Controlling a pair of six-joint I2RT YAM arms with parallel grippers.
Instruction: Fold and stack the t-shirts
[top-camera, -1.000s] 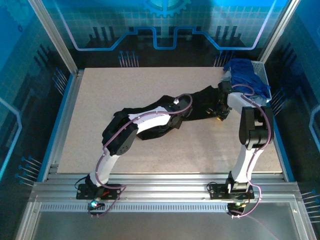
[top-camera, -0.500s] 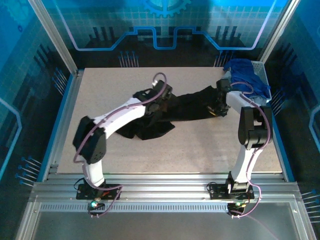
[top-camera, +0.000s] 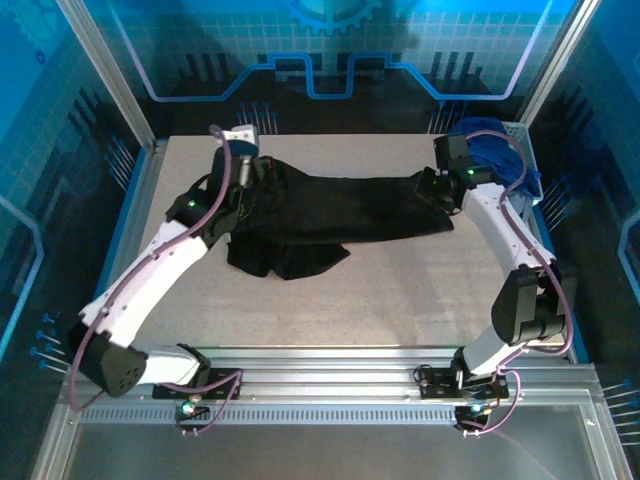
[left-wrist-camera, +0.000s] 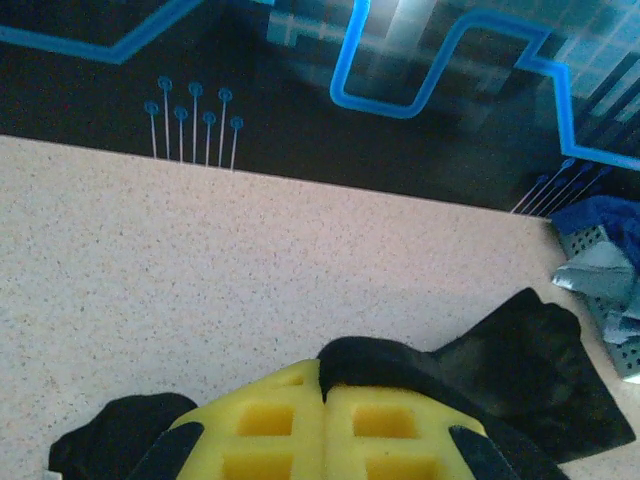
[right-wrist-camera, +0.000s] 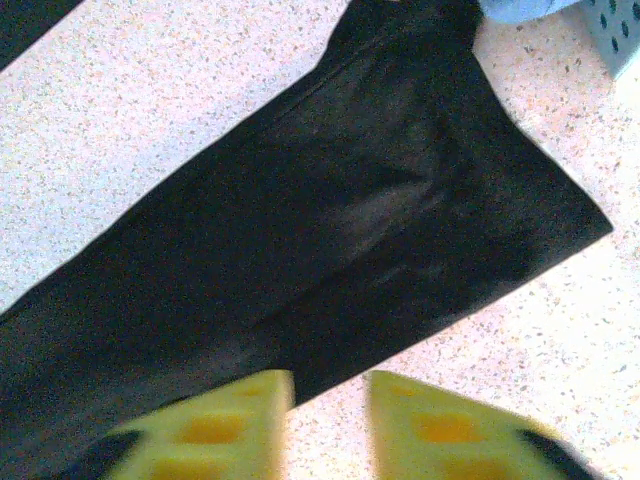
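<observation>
TABLETOP: A black t-shirt (top-camera: 340, 205) lies pulled into a long band across the table (top-camera: 380, 300). One end is just beside the white mesh basket (top-camera: 527, 150) and the other is well away from it. A bunched fold sags off the band at the end far from the basket.

The left gripper (top-camera: 248, 172) is at the shirt end farthest from the basket. On the left wrist cam its yellow pads (left-wrist-camera: 265, 425) are pressed together w/ black cloth pinched btwn them, and the cloth spills over the tips and runs on toward the basket.

The right gripper (top-camera: 437, 192) hangs over the shirt's basket-side end. On the right wrist cam its yellow fingers (right-wrist-camera: 440, 425), blurred, stand apart. Bare tabletop and the shirt's edge show in the gap, and nothing is clamped. The shirt corner nearest the basket lies flat on the table.

In the basket a royal blue shirt (top-camera: 488, 145) is heaped up over the rim. A pale grey-blue shirt (left-wrist-camera: 598, 270) sits at the basket's side facing the black t-shirt, nr but apart from that shirt's end.
</observation>
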